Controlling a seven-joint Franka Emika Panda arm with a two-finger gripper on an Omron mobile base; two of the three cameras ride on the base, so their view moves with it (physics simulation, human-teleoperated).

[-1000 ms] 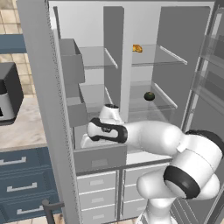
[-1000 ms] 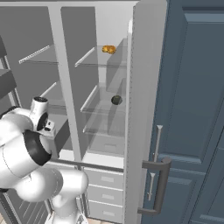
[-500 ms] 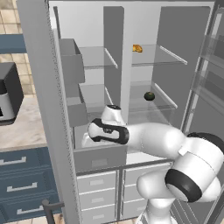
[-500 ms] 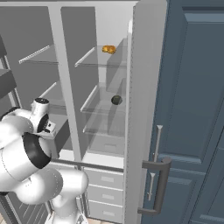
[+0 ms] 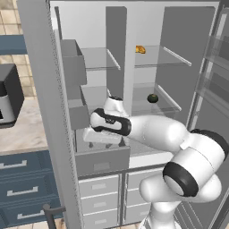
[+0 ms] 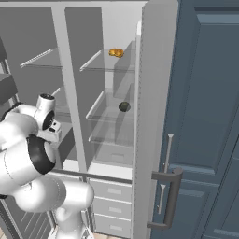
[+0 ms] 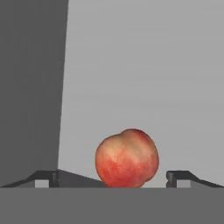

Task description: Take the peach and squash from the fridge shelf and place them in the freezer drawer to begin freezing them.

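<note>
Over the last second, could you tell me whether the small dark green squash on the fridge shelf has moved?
No. The dark green squash sits at the same spot on the glass fridge shelf, in the right compartment.

Base views flank the open fridge (image 5: 134,27) (same shelves), hand view close, inside.

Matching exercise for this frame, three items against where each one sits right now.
Items:
1. peach
2. squash
3. orange-yellow lumpy item

Places:
A. upper fridge shelf
B. between the spread fingertips of the gripper, over grey drawer floor
C. middle fridge shelf, right compartment

Pairs: 1-B, 2-C, 3-A
</note>
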